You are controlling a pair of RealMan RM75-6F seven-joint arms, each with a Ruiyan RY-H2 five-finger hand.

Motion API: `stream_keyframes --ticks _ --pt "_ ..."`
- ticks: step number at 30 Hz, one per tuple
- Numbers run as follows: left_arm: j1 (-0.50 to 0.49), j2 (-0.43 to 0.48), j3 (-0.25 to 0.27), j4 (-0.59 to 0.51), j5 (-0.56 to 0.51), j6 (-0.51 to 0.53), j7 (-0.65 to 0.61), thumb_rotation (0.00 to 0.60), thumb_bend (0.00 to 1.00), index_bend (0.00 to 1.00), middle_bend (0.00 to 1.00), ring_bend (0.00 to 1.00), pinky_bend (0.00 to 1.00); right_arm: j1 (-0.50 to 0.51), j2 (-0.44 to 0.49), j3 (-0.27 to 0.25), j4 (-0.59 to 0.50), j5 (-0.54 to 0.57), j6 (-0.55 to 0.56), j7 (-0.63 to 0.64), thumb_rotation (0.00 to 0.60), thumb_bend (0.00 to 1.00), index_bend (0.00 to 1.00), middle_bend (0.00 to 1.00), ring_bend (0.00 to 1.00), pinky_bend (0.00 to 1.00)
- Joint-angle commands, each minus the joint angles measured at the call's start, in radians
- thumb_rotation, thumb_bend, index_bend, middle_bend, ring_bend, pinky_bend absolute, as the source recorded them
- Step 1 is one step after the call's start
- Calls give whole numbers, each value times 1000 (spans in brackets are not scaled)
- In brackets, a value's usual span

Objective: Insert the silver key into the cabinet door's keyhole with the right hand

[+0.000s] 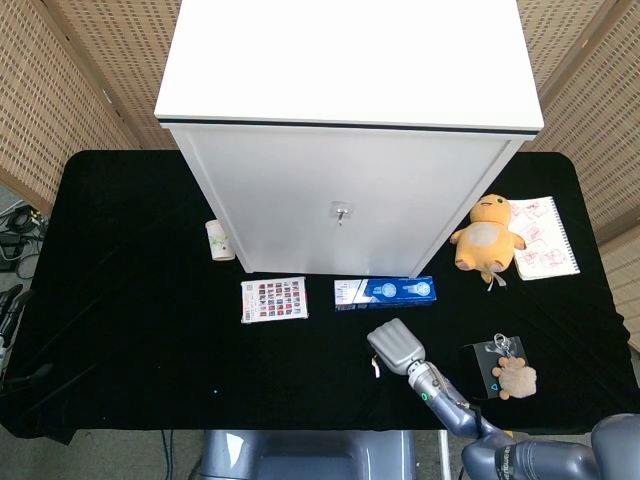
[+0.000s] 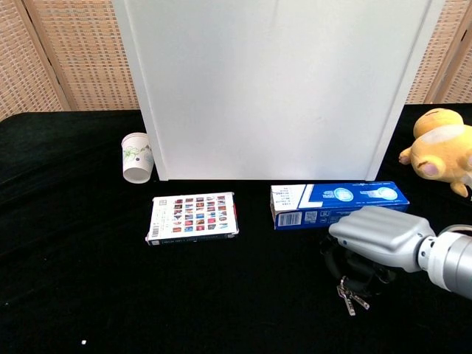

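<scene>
Silver keys [image 2: 349, 296] dangle just beneath the right hand's [image 2: 377, 237] curled fingers [image 2: 346, 267], which pinch them low over the black tablecloth [image 2: 74, 295] — a loose bunch could swing or slip before reaching the keyhole [image 1: 341, 211].

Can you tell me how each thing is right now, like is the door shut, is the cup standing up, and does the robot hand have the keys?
cabinet door: closed, a small hook on its front.
right hand: palm down over the silver key.
silver key: dangling under the right hand's fingers, tips near the cloth; grip is hidden.
paper cup: lying on its side beside the cabinet.
blue box: lying flat.
card box: lying flat.
yellow plush toy: on its back.
notebook: open.
</scene>
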Motion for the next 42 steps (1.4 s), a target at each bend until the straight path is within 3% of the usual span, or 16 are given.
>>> stream_keyframes --ticks 1,21,35,39,42 --pt "0 0 0 0 0 0 1 600 0 0 0 0 0 1 0 -1 3 -2 0 2 600 576 562 893 900 1000" --pt "1 1 2 0 3 2 -5 600 0 0 0 0 0 1 19 1 -27 -17 13 14 600 620 620 898 903 1000" --pt "-5 -3 11 -1 15 -10 6 600 0 0 0 0 0 -5 239 7 -321 -175 103 97 600 621 637 904 907 1000" --pt "-7 -3 12 -4 17 -14 14 600 0 0 0 0 0 6 314 33 -401 -208 122 112 600 621 642 905 906 1000" --pt "-7 -1 13 -8 17 -14 14 600 0 0 0 0 0 23 385 88 -457 -228 153 113 600 621 643 904 906 1000"
